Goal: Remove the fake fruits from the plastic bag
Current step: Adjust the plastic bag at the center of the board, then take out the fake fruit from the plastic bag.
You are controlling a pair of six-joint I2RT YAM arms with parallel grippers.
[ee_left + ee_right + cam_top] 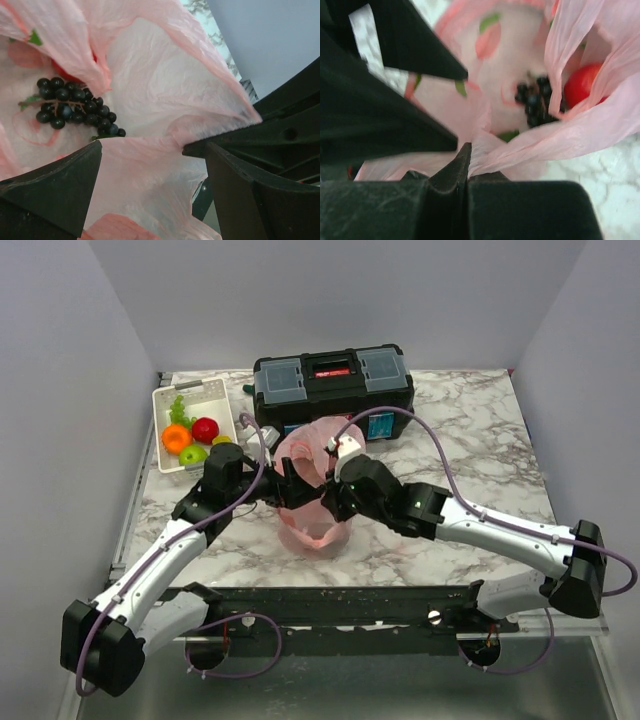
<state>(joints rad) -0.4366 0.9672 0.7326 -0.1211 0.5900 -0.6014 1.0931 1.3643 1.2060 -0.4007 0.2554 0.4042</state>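
Observation:
The pink plastic bag (315, 495) stands open in the middle of the table, between both grippers. Inside it lie dark purple grapes (75, 107) and, half hidden under a fold, a red fruit (581, 82). The grapes (537, 102) also show in the right wrist view. My left gripper (150, 175) is at the bag's left rim, open, with loose bag film (145, 185) lying between its wide-set fingers. At the right rim, my right gripper (470, 157) is shut on a pinch of the bag's edge. An orange (176, 438), a red apple (205, 429) and a green apple (192, 453) sit in the basket.
A white slotted basket (215, 393) stands at the back left and also holds a light green grape bunch (178, 410). A black toolbox (333, 380) sits right behind the bag. Marble tabletop (470, 440) stretches to the right.

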